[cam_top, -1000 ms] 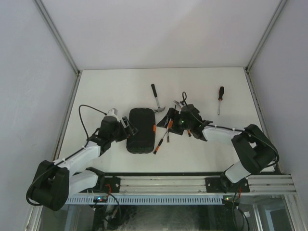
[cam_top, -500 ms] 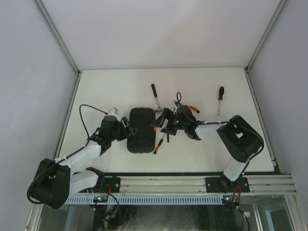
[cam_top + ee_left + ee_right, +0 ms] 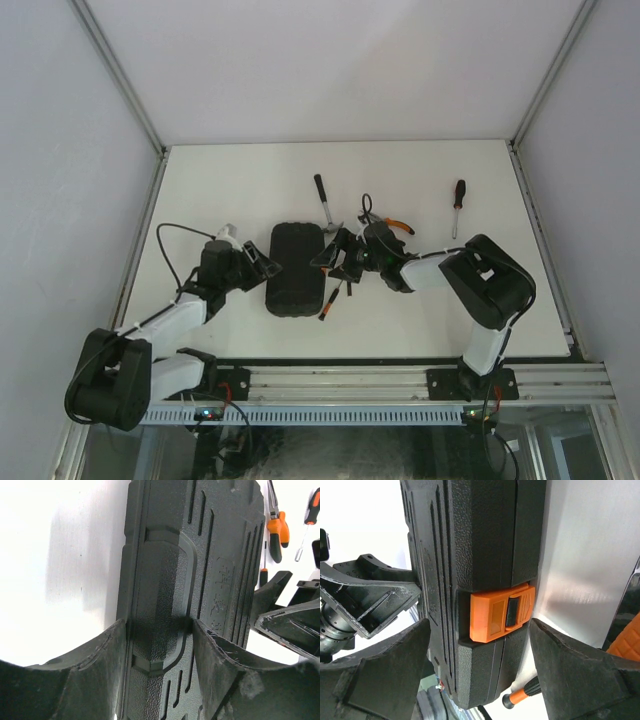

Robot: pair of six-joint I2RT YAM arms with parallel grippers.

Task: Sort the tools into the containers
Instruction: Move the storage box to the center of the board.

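Note:
The black tool case lies closed in the middle of the table. My left gripper is at its left edge. In the left wrist view the left gripper has both fingers pressed on the case across that edge. My right gripper is at the case's right edge. In the right wrist view the right gripper stands open astride the orange latch, with a gap at its right finger. The hammer, orange pliers, a long screwdriver and slim screwdrivers lie on the table.
The slim screwdrivers lie just under my right gripper; one handle end shows below the case. Pliers lie beyond the case's far side. The enclosure's white walls and metal posts border the table.
My right arm has swung left, bringing its gripper onto the case's latch edge. My left gripper has narrowed onto the case's left edge and pulled back a little.

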